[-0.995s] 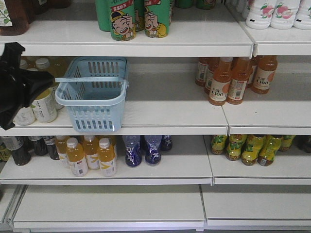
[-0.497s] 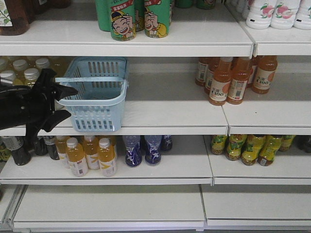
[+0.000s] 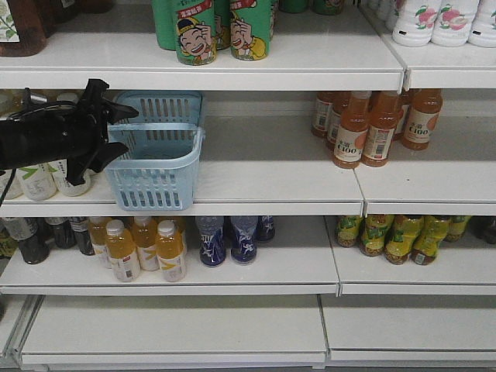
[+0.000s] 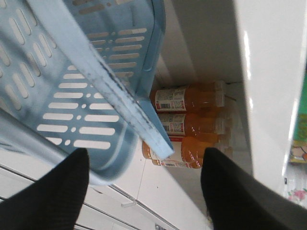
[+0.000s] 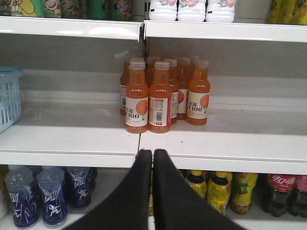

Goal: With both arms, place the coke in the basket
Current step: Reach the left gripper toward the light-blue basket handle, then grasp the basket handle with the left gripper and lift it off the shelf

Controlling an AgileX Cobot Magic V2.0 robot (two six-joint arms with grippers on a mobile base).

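The smooth white shelf (image 3: 263,182) carries the pale blue, slotted plastic basket (image 3: 159,174) at middle left. The matte black left hand (image 3: 132,133), lower than half a second ago, spreads wide around the hoop handle (image 4: 110,91) and hides the basket's left rim. The right hand (image 5: 152,155) is pinched together, empty. The red-labelled coke (image 5: 282,189) stands at the lower right of the right wrist view, cut off by the frame.

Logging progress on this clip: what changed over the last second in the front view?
The left gripper moved right and down from the left edge of the view, and now sits open at the handle of the basket, not gripping it. The basket and the orange bottles stayed put.
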